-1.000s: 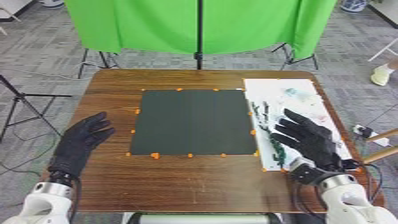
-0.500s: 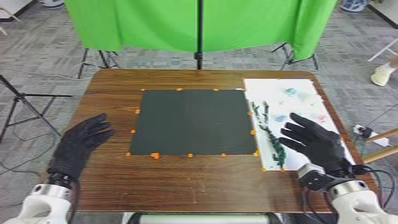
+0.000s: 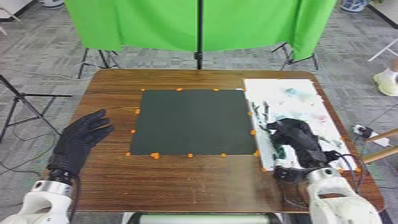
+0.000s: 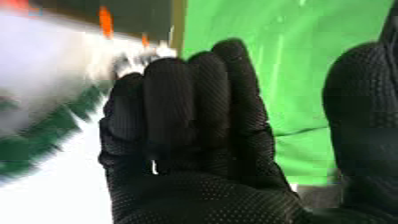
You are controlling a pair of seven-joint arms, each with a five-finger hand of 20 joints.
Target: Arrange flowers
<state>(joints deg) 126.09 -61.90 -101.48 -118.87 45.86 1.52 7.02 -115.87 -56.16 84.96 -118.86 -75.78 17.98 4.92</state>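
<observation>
Head view: right hand by the green stem on the white sheet; wrist view: hand partly closed; we should straddle the stem with thumb and fingers, then close gently.

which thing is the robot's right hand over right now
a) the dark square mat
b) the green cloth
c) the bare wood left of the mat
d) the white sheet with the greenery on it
d, the head view shows the right hand over the white sheet, to the right of the dark mat, and the right wrist view shows blurred greenery on white close by the fingers.
</observation>
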